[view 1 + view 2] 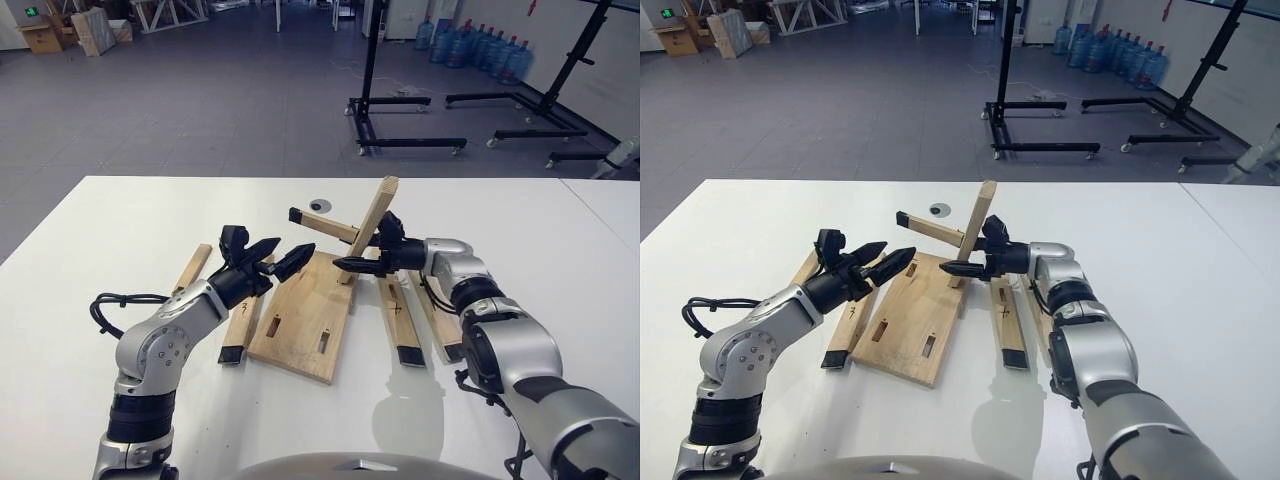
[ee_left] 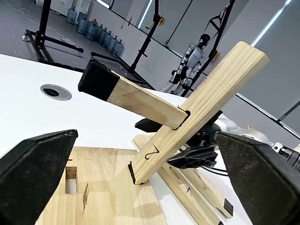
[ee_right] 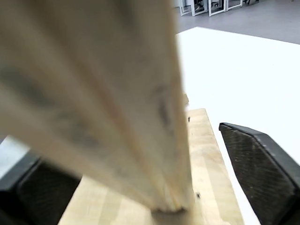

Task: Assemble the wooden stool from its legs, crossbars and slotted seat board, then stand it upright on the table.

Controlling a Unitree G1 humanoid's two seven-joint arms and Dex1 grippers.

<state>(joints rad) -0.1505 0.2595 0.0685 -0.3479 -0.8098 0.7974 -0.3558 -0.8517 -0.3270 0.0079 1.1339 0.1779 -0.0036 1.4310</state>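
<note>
The slotted seat board [image 1: 300, 325] lies flat mid-table. On its far edge a pale leg [image 1: 372, 222] stands tilted, notched onto a black-tipped crossbar [image 1: 322, 224] that sticks out above the table. My right gripper [image 1: 368, 250] is opening around the leg from the right; in the right wrist view the leg partly covers one finger. My left gripper [image 1: 288, 252] hovers open over the board's left edge, pointing at the leg [image 2: 201, 98], its fingers [image 2: 33, 173] wide apart and holding nothing.
Loose parts lie flat: two pieces [image 1: 243, 325] [image 1: 192, 268] left of the board, and two black-tipped legs [image 1: 398, 320] [image 1: 440, 325] right of it. A round hole [image 1: 321, 203] sits in the table behind. A black cable [image 1: 110, 303] loops by my left arm.
</note>
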